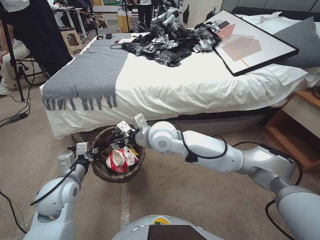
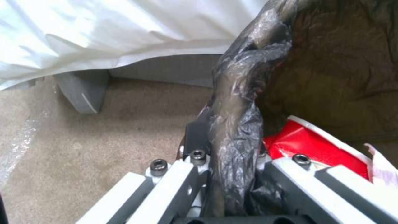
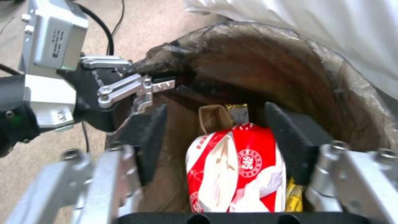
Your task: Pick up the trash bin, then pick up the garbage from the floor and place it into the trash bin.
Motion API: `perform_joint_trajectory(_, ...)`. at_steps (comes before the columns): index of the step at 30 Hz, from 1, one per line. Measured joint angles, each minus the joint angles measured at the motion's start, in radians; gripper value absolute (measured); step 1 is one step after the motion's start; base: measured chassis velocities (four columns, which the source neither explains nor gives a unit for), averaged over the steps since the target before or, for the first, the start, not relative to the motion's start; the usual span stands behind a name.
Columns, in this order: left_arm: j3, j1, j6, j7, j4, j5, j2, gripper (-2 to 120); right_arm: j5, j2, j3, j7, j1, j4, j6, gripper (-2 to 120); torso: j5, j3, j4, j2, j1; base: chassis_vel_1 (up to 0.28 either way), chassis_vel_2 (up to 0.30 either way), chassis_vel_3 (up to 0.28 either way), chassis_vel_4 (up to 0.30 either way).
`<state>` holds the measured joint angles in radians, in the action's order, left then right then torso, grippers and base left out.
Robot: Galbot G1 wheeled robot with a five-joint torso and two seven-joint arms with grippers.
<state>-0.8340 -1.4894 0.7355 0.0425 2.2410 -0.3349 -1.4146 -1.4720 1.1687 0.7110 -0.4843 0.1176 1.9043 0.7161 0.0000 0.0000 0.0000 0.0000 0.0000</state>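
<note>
The trash bin (image 1: pixel 100 173), lined with a dark brown crinkly bag, hangs just above the carpet by the bed's edge. My left gripper (image 1: pixel 91 154) is shut on its near-left rim; the left wrist view shows the bagged rim (image 2: pixel 236 124) pinched in the left gripper (image 2: pixel 230 149). Garbage lies inside the bin: a crushed red-and-white paper bowl (image 1: pixel 120 160) (image 3: pixel 236 168) (image 2: pixel 307 143), a tan paper bag (image 3: pixel 213 116) and a yellow wrapper (image 3: pixel 294 196). Over the bin's far rim, my right gripper (image 1: pixel 121 135) (image 3: pixel 217 124) stands open, fingers (image 3: pixel 155 133) either side of the bowl below them.
The white bed (image 1: pixel 186 90) stands right behind the bin, with a grey throw (image 1: pixel 90 73), a heap of black-silver plastic (image 1: pixel 173 43) and a framed picture (image 1: pixel 253 43) on it. A wooden nightstand (image 1: pixel 296 130) is at the right. Tripod legs and cables (image 1: pixel 15 110) lie at the left.
</note>
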Motion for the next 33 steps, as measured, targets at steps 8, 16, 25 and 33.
perform_joint_trajectory(8,-0.001,0.002,0.0,0.002,-0.003,0.0,0.001,0,0.045,-0.002,0.004,0.029,0.006,-0.021,-0.05,89,0.0,0.0,0.0,0.0,0.0,0.0,0.0,0.0,0.0)
perform_joint_trajectory(16,-0.003,0.001,0.0,0.0,0.0,-0.006,0.0,0,0.38,-0.105,-0.121,0.041,0.032,0.028,-0.202,100,0.0003,0.0,0.0004,0.0,0.0,0.0,0.0,0.0,0.0)
perform_joint_trajectory(25,-0.009,-0.001,0.0,0.003,0.011,-0.013,0.008,0,0.71,-0.335,-0.456,0.009,0.258,0.091,-0.433,100,0.0003,0.0,0.0,0.0,0.0,0.0,0.0,0.0,0.0)
perform_joint_trajectory(33,-0.005,-0.012,-0.015,0.001,0.018,-0.018,0.021,0,0.936,-0.337,-1.043,0.016,0.804,0.141,-0.45,100,0.0009,0.0,-0.0006,0.0,0.0,0.0,0.0,0.0,0.0)
